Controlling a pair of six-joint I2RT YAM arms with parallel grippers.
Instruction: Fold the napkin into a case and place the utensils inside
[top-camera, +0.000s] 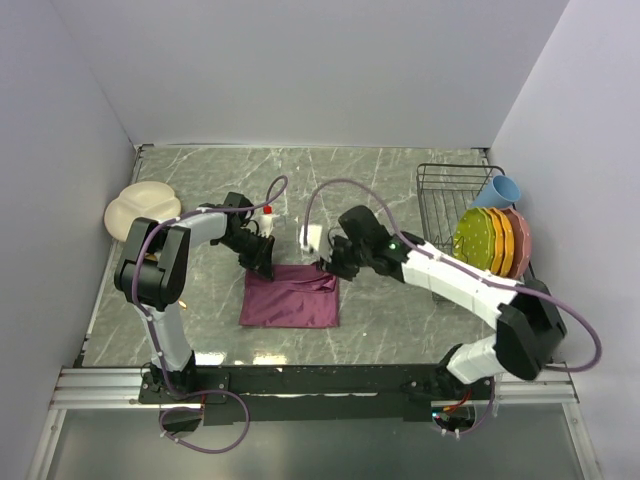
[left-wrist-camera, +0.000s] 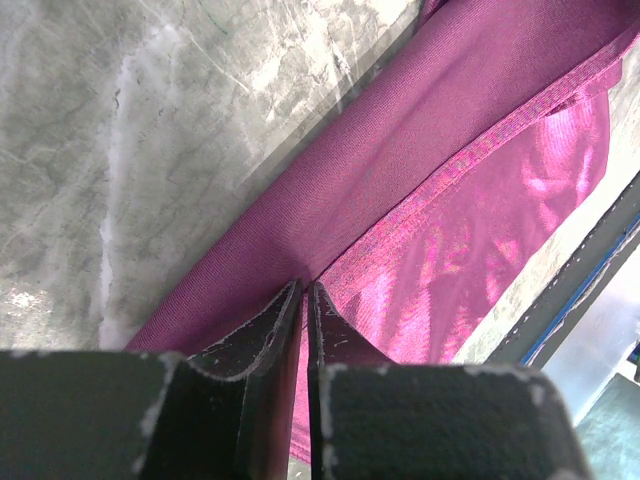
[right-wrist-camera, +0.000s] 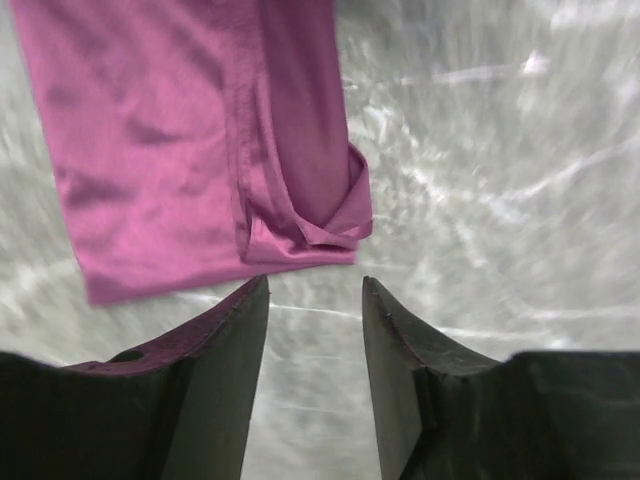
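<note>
Napkin (top-camera: 290, 300): maroon-purple cloth, plain. It lies flat on the bench (top-camera: 380, 180) as a doubled, roughly rectangular piece. Its far edge runs between the two sets of fingers and the rest spreads on their near side. Left fingers (top-camera: 262, 262): down at the napkin's far left corner and closed almost together, with a thin fold of the cloth pinched between the tips. In the left wrist view a stitched hem runs slantwise away from those tips. A matte layer lies to one side of the hem and a shinier layer to the other, with bare grey marbled bench beyond the matte side. Right fingers (right-wrist-camera: 245, 320): parted, holding nothing, with bench showing in the gap between them. They hover well above the bench near the napkin's far right corner. In the right wrist view that corner lies just ahead of the tips and apart from them, its hem curled over on itself into a small loose flap. Cream divided plate (top-camera: 143, 208): on the bench well out beyond the left fingers, at the far left corner. Black wire rack (top-camera: 450, 200): on the bench well out beyond the right fingers, on the far right side. Plates (top-camera: 490, 240): green, yellow, orange and pink, standing on edge in the rack. Blue cup (top-camera: 503, 188): tilted at the rack's far corner.
</note>
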